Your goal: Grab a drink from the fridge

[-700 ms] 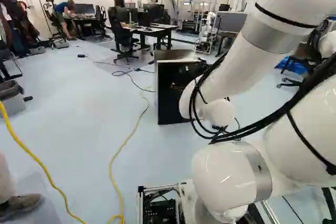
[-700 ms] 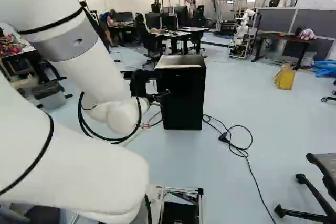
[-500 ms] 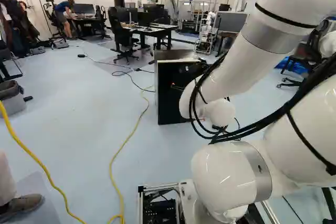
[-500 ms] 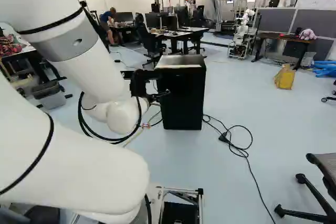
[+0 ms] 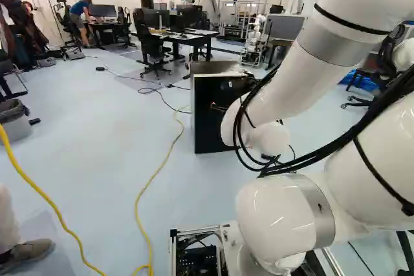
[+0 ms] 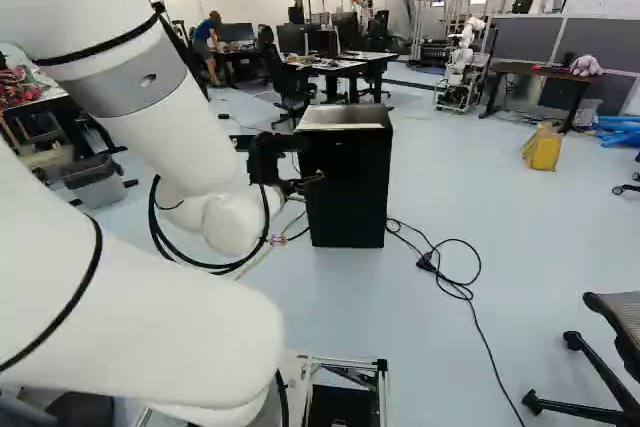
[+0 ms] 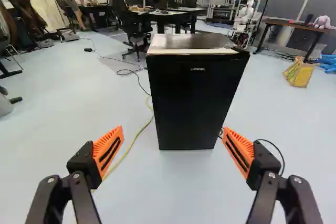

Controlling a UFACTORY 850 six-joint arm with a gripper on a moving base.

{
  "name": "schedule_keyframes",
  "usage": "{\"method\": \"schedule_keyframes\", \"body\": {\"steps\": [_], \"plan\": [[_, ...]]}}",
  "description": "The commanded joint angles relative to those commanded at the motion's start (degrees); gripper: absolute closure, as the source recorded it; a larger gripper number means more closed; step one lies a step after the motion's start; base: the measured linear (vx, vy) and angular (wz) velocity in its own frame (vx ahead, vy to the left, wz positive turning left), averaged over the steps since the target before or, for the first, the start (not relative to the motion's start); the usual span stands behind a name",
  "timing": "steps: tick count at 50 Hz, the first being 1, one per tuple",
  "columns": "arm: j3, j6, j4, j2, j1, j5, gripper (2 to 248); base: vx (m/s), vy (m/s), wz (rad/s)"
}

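Observation:
The black fridge point(image 6: 350, 187) stands on the floor ahead of the arm, its door closed and a pale edge along its top. In the right base view my gripper point(image 6: 305, 183) is beside its left part, seen from behind. The wrist view shows the same fridge point(image 7: 195, 98) upright ahead of the gripper point(image 7: 172, 130), whose two orange-padded fingers stand wide open with nothing gripped between them. Any drink inside is hidden behind the door.
A black cable point(image 6: 455, 272) lies on the floor right of the fridge, a yellow cable point(image 5: 158, 176) left of it. Behind are desks point(image 5: 194, 38), a chair point(image 5: 152, 50) and another robot point(image 6: 462, 62). A yellow bag point(image 6: 543, 147) stands farther right.

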Motion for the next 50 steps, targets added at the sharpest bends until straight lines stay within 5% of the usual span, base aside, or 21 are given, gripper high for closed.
{"method": "schedule_keyframes", "body": {"steps": [50], "plan": [[0.0,0.0,0.0,0.0,0.0,0.0,3,0.065,0.016,-0.007]]}}
